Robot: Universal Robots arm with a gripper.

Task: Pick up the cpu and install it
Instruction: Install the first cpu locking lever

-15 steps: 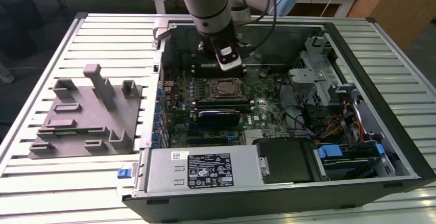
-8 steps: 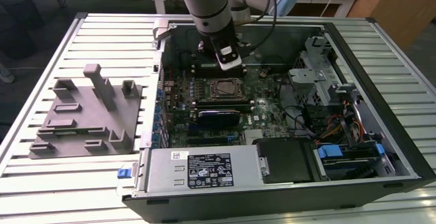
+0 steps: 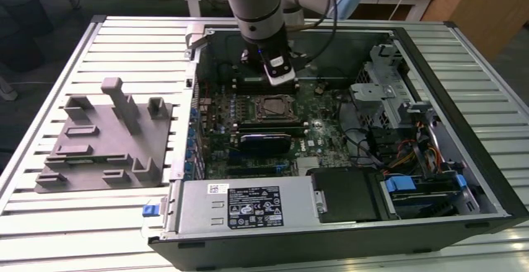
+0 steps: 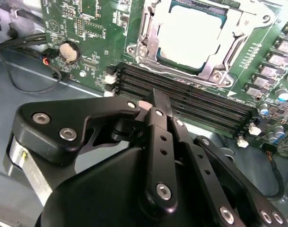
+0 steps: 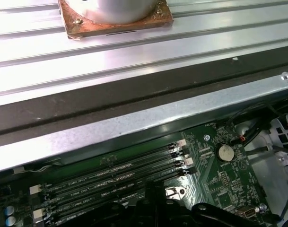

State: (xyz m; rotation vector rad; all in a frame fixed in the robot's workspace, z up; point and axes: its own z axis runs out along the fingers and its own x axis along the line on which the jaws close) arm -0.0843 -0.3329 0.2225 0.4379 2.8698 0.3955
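Matte black hand [image 4: 155,101] closed together on nothing, poised above black ribbed memory slots [image 4: 191,97]. Flat square cpu [image 4: 191,30], dull silver-grey with pale rim, seated inside shiny metal socket frame [image 4: 146,33] on green motherboard [image 4: 94,23].

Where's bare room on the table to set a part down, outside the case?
Free: slatted table in front of the grey tray, and the strip on the exterior view's right of the PC case. Crowded: inside the case, around the cpu and gripper.
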